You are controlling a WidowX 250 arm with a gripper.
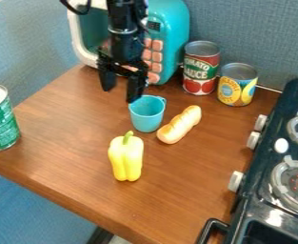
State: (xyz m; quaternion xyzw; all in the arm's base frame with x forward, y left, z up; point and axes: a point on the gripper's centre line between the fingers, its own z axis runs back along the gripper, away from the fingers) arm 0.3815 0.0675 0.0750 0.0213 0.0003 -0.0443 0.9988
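Hand (120, 93): upper left of the frame, below the black arm (124, 45); fingers wide apart, nothing held.
Blue cup (146, 116): nearest thing, near frame centre; lies to the lower right of the hand. Upright, mouth up, long axis vertical, small handle at upper right of rim. Right-hand fingertip in the frame overlaps the rim; contact, cannot tell.
Bread roll (180, 125): just right of cup, long axis slanting lower left to upper right.
Yellow pepper (125, 159): below cup, stem toward top of frame.
Toy microwave (171, 31): top of frame, behind the hand.
Red-labelled can (201, 71), yellow-labelled can (237, 88): upper right, upright, side by side.
Green can (0, 124): left edge, upright, well apart.
Stove (265, 164): right edge, knobs facing the roll.
Worktop (68, 138): brown wood, under cup, roll, pepper and cans.
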